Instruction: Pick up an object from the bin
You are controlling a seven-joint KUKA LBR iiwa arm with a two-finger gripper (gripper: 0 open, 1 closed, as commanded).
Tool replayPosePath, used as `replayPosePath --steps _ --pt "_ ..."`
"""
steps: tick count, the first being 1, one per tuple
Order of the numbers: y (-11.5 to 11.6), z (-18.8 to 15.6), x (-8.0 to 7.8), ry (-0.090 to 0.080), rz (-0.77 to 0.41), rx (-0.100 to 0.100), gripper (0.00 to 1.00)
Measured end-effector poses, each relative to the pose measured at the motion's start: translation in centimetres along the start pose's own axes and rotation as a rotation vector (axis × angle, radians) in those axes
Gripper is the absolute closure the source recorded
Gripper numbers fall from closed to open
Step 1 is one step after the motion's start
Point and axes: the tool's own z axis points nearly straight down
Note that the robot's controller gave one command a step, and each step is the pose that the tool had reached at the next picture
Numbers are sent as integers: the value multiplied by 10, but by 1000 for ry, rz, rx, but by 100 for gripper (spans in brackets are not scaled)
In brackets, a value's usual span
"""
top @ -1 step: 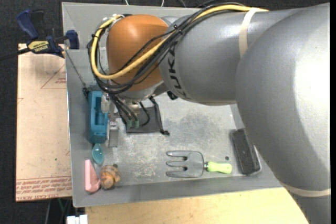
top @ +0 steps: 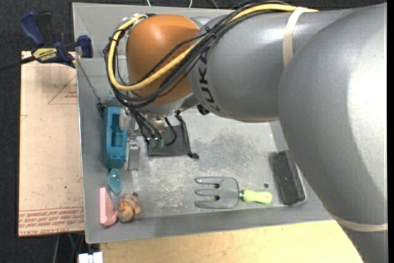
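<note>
Arm (top: 246, 71) ends beside one blue block (top: 114, 135); one green-handled fork (top: 225, 193); one dark bar (top: 287, 177); grip state: cannot tell.

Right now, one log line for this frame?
gripper: low in bin, left side | nearest: blue block | hold: none visible | also: grey fork, dark block

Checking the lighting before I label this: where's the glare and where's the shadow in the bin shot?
Camera view: broad glare on the grey arm, a softer sheen on its orange wrist cover; the bin floor darkens under the arm; the green-handled fork lies evenly lit.
</note>
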Motion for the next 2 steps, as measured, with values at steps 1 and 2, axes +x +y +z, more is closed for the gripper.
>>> replayPosePath --steps 1,2 --pt "-36 -8 4 3 -134 -2 0" --pt "-79 -17 -2 0 -124 1 0"
